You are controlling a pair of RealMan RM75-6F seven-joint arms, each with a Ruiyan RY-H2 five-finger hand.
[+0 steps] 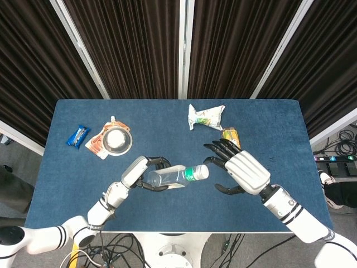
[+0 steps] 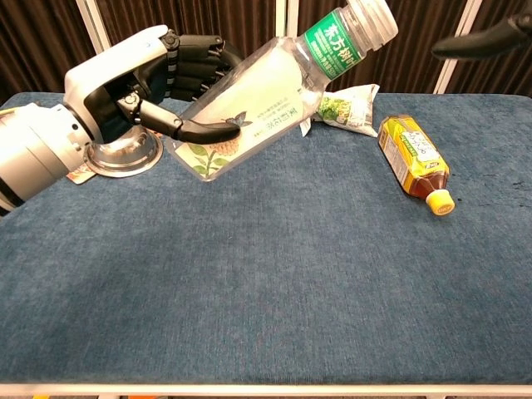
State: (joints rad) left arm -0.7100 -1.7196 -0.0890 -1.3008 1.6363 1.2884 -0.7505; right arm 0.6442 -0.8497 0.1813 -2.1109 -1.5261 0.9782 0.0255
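Observation:
My left hand [image 1: 138, 172] [image 2: 137, 87] grips a clear plastic bottle [image 1: 174, 176] [image 2: 262, 91] with a green label and white cap, lifted off the blue table [image 1: 167, 128] and tilted, cap pointing toward my right hand. My right hand [image 1: 241, 173] hovers just right of the cap, fingers spread, holding nothing; the chest view shows only one dark fingertip [image 2: 482, 37] of it at the top right. A yellow tea bottle [image 1: 230, 135] [image 2: 413, 160] lies on the table beyond the right hand.
A crumpled white and green snack bag [image 1: 206, 116] [image 2: 347, 108] lies at the back middle. A metal bowl [image 1: 118, 140] [image 2: 125, 150] sits on an orange pouch [image 1: 97, 144] at the left, beside a blue wrapped bar [image 1: 78, 135].

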